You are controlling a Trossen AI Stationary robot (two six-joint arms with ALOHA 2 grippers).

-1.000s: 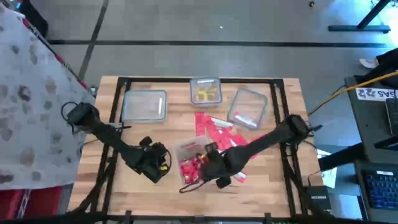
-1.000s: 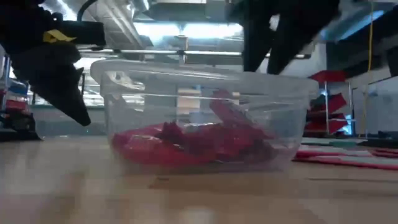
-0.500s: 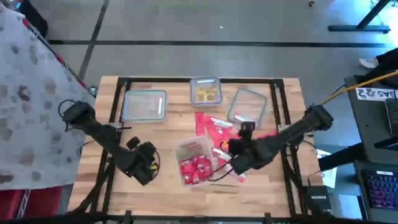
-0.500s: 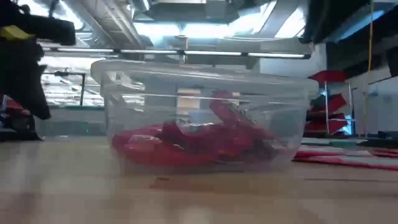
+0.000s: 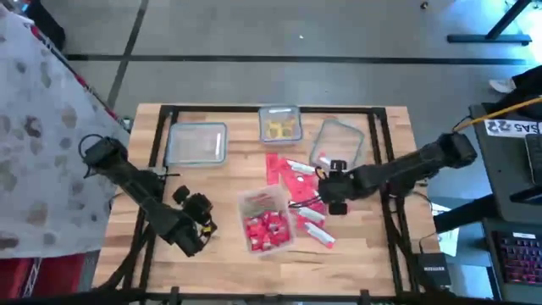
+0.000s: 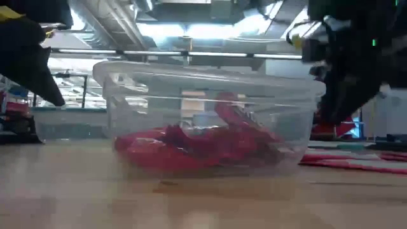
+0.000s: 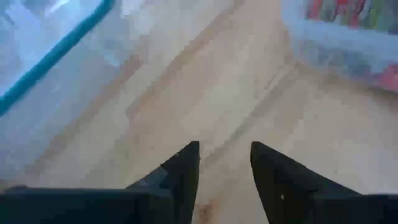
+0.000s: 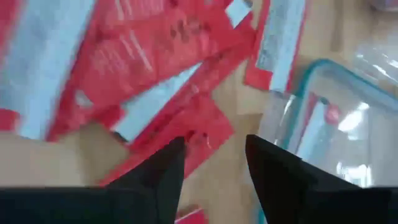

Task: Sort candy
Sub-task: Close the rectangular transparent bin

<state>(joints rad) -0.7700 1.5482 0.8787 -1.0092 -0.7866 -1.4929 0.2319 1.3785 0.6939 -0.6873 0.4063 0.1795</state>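
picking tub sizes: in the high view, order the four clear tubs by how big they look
1. Left tub and right tub: alike, unranked.
2. Tub of red candy.
3. Tub of yellow candy, smallest.

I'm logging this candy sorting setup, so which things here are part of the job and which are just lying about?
Part of the job:
- loose flat red candy packets
- clear plastic tub of red candy
- small tub of yellow pieces
- right gripper

Lying about:
- empty teal-rimmed tub
- left gripper, open, waiting
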